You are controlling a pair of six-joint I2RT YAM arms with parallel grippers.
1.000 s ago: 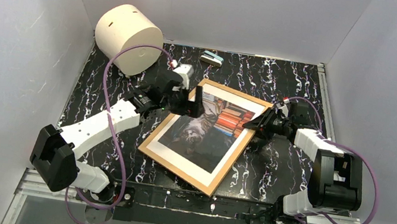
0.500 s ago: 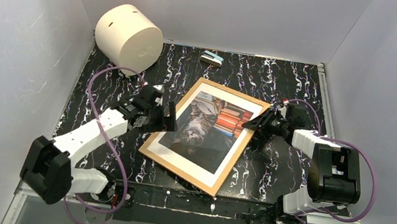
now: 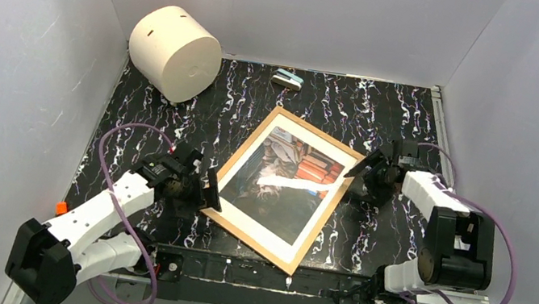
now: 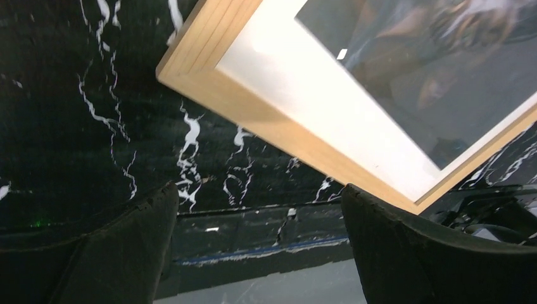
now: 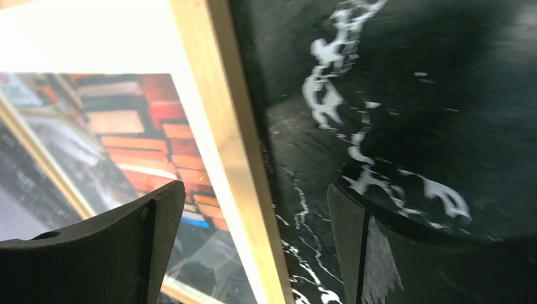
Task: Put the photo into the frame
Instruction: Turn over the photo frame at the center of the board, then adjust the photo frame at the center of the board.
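Wood frame [image 3: 253,236] holds photo [image 3: 286,183]; left pincer [image 3: 207,191], right pincer [image 3: 357,174] open.

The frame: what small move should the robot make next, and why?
Probably draw the right claw back from the right edge of the frame, which it straddles. The photo already sits inside it, the frame lies flat on the table, and this claw and the left claw stand open, holding nothing.

Both arms are extended low and forward; the left pincer [image 3: 205,189] and right pincer [image 3: 368,170] are spread wide open.
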